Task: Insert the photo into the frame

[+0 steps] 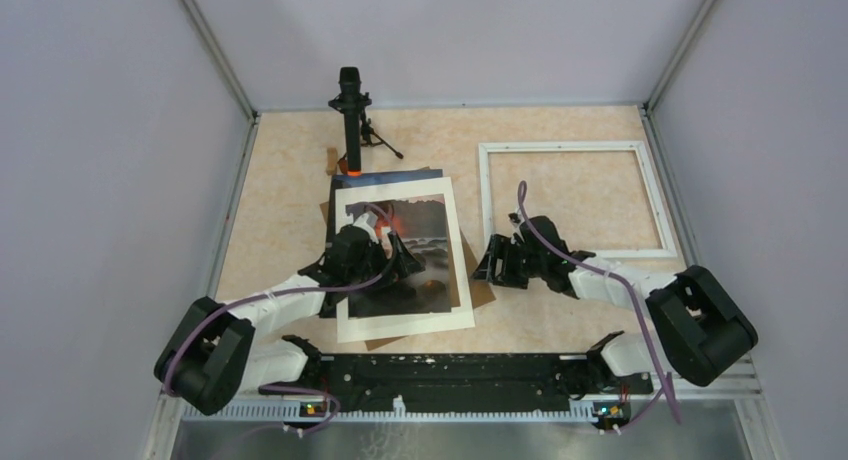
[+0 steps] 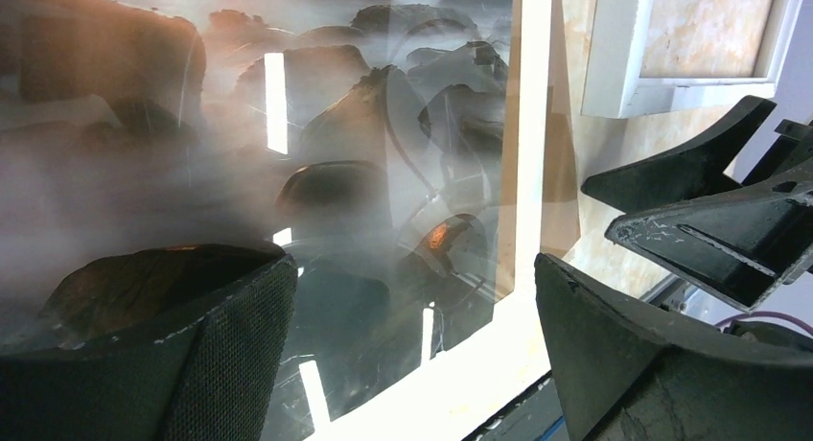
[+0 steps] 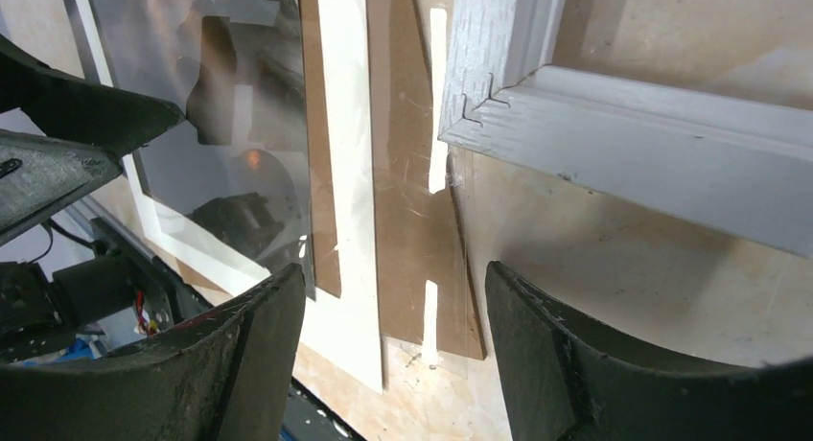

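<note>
The photo (image 1: 425, 230), a dark seascape with an orange glow and a white border, lies flat left of centre on a brown cardboard sheet (image 1: 483, 285). My left gripper (image 1: 385, 250) hovers low over the print, open wide, nothing between its fingers (image 2: 211, 364). The left wrist view shows the glossy photo (image 2: 336, 125) close below. The white frame (image 1: 565, 148) lies empty at the back right. My right gripper (image 1: 490, 265) is open between photo and frame, over the cardboard corner (image 3: 407, 173), near the frame corner (image 3: 499, 115).
A clear sheet (image 3: 446, 359) with bright reflections covers the print and cardboard. A black camera on a small tripod (image 1: 350, 110) stands behind the photo. A dark blue sheet edge (image 1: 400, 175) shows at the print's far side. Grey walls enclose the table.
</note>
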Tool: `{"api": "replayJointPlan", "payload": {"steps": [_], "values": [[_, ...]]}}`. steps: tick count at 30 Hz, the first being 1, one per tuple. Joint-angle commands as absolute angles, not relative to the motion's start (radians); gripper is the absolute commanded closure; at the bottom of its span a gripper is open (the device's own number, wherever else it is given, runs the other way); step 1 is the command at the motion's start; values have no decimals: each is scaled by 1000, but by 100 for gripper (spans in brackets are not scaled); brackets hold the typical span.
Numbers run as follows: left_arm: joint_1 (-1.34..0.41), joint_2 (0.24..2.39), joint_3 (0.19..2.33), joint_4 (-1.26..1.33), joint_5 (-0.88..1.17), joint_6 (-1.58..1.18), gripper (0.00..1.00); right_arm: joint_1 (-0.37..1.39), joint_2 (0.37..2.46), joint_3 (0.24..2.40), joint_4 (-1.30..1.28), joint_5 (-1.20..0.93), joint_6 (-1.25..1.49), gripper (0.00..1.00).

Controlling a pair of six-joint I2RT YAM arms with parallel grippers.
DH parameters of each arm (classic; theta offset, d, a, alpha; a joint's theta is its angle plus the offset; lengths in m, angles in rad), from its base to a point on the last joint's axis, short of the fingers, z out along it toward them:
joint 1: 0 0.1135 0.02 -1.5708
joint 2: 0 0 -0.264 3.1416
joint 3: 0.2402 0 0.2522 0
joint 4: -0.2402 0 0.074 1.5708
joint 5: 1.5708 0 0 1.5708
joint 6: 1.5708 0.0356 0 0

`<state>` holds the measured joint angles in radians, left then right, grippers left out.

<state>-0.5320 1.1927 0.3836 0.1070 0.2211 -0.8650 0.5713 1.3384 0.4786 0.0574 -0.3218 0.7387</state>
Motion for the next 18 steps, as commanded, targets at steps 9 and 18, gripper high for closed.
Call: {"api": "replayJointPlan", "payload": {"steps": [9, 18], "values": [[-538, 1317, 347, 43, 252, -848, 2, 558, 1386, 449, 169, -348, 759, 30], [-538, 1305, 345, 36, 248, -847, 2, 558, 1248, 372, 375, -527, 961, 30]]}}
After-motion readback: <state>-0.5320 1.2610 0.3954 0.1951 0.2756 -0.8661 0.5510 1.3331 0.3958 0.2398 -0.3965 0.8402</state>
